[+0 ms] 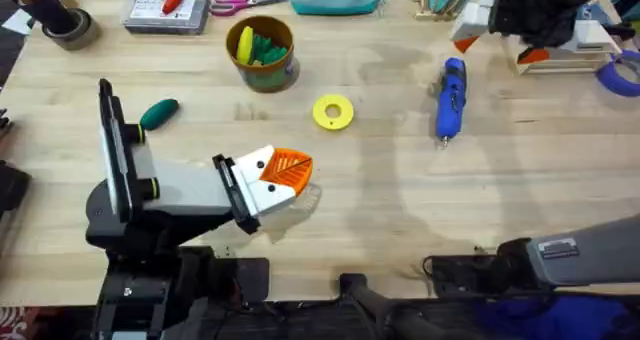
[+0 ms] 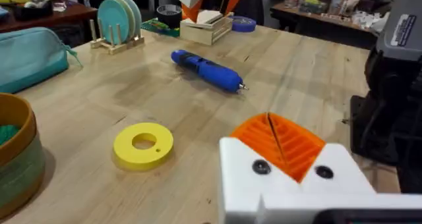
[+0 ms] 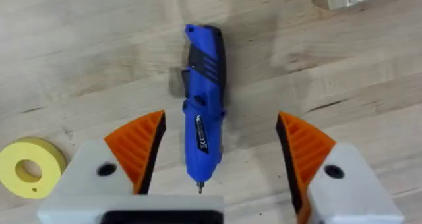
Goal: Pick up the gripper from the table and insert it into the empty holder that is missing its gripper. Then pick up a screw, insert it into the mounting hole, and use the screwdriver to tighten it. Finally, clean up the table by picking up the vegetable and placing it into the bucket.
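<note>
Vegetable [image 1: 158,112]: lies loose on desk [image 1: 400,220] far left; I expect it rolls if nudged.
Left gripper [image 1: 290,172]: jaws pressed together, holding nothing.
Screwdriver [image 3: 202,132]: flat on desk between right gripper [image 3: 221,148]'s wide jaws, untouched; round barrel may twist or squirt out on closing.

Clearance and obstructions on the table [image 1: 400,220]

The near-centre and right-hand planks lie bare, giving open passage. The screwdriver [image 1: 451,98] lies alone with clear wood along both flanks (right gripper [image 3: 221,151] fingers spread wide, one on each side of it). The yellow ring [image 1: 333,112] sits between the bucket [image 1: 262,52] and the screwdriver, apart from both. The vegetable [image 1: 158,112] lies just beside the left arm [image 1: 125,160], which blocks approach from that side.
</note>
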